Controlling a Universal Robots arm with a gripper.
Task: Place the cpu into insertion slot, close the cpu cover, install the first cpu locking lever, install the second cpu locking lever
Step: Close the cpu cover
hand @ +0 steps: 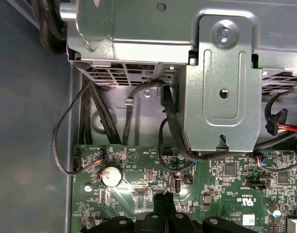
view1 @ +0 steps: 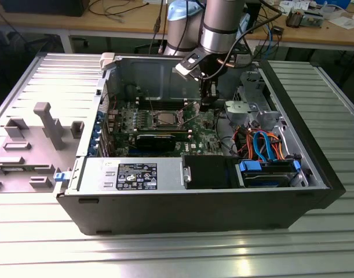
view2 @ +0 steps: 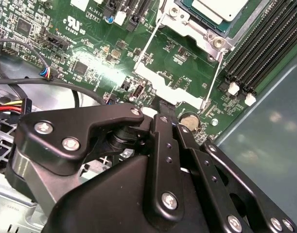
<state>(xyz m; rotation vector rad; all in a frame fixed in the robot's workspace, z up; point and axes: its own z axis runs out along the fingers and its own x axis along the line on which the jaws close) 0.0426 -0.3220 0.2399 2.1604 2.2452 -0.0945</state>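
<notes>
A robotics lab is suggested: an opened computer case [view1: 194, 211] is laid on a ribbed metal tabletop [view1: 177, 255] beneath the tool [view1: 207, 101]. Wooden tabletops [view1: 37, 24] strewn with cables [view1: 116, 8] are seen beyond the tool.

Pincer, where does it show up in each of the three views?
Exterior view: pincer low inside the case, over the green circuit board.
Second wrist view: pincer over the board, beside the coin battery.
First wrist view: pincer over the board, near the coin battery.
Shared landmark: the board.
</notes>
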